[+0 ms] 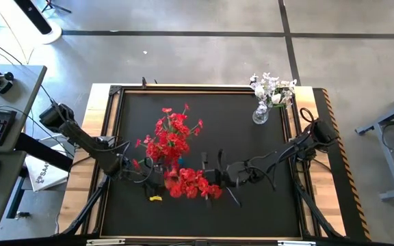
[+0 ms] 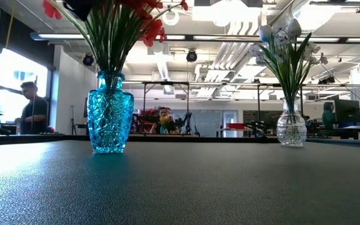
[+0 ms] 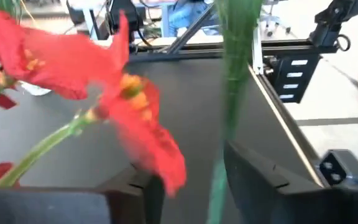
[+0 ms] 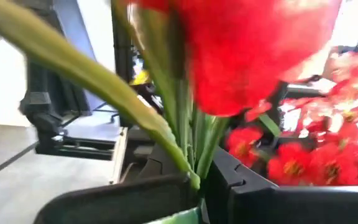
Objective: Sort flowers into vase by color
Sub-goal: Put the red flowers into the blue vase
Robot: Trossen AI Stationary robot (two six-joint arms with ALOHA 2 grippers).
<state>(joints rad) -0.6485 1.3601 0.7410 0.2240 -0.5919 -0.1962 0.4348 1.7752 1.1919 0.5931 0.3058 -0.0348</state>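
Note:
A blue glass vase [image 2: 110, 112] holding red flowers [image 1: 171, 135] stands mid-table. A clear vase [image 2: 290, 125] with white flowers [image 1: 271, 89] stands at the far right corner. Near the table's front, a red sprig [image 1: 190, 183] hangs between the two arms. My right gripper [image 4: 194, 180], coming from the right, is shut on the sprig's green stems. My left gripper [image 3: 191, 180], coming from the left, stands open, and a blurred green stem [image 3: 229, 93] passes through the gap between its fingers. I cannot tell whether it touches them. My right gripper pinches the red sprig's bunched green stems [image 4: 191, 146] between its two fingers, just below the blossoms [image 4: 253, 56]. The fingers come in about level from the table's right side. The blossoms stick out past the fingertips toward the left arm, clear of the mat.
A small yellow piece [image 1: 155, 199] is on my left gripper, near the front, left of centre. The blue vase's flowers spread wide just behind the two grippers. Desks, a keyboard and people show beyond the table.

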